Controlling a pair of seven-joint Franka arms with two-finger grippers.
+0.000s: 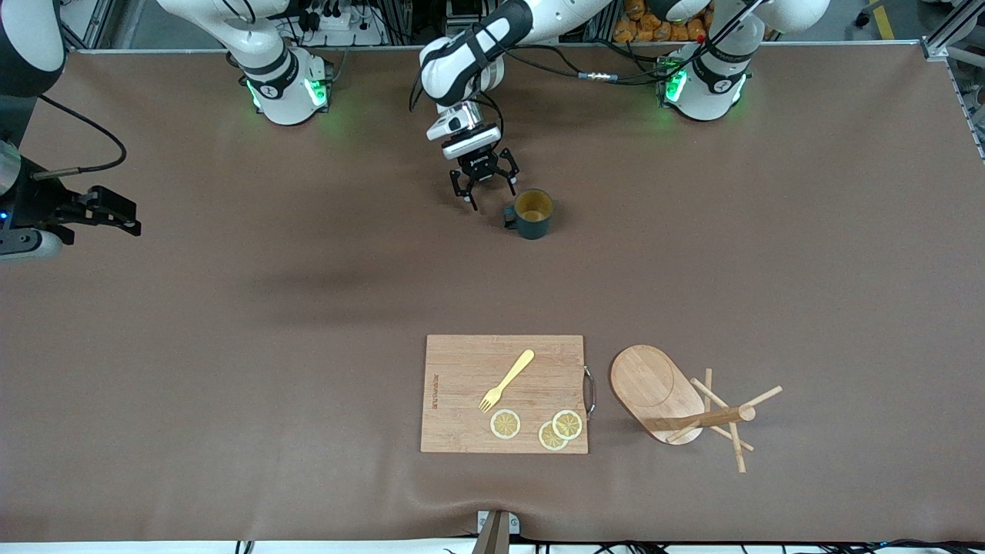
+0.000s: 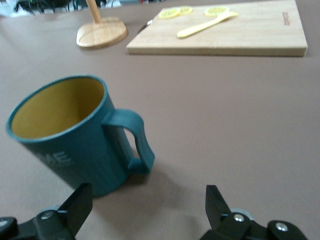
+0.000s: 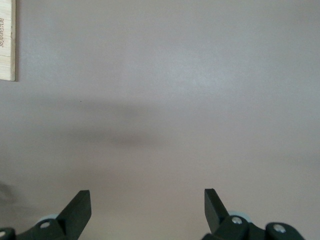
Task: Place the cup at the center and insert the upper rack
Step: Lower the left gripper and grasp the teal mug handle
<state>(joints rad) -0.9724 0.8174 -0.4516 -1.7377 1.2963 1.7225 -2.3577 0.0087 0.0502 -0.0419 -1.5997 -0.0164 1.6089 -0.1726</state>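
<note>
Beside left gripper [image 1: 485, 188], fingers spread, empty: cup [image 1: 532, 213] upright, handle toward gripper.

A brown table [image 1: 231, 323] fills the scene, its top edge backed by metal framing [image 1: 950, 31], tangled cables [image 1: 338, 15] and orange objects [image 1: 654, 27].

Matt teal cup [image 1: 532, 214]; pale wooden upper rack [image 1: 677, 400].

A robotics lab: two arm bases [image 1: 286, 86] bolted to a brown-covered table [image 1: 231, 346], aluminium framing [image 1: 950, 35] at the corner, loose cables [image 1: 585, 73] along the edge.
</note>
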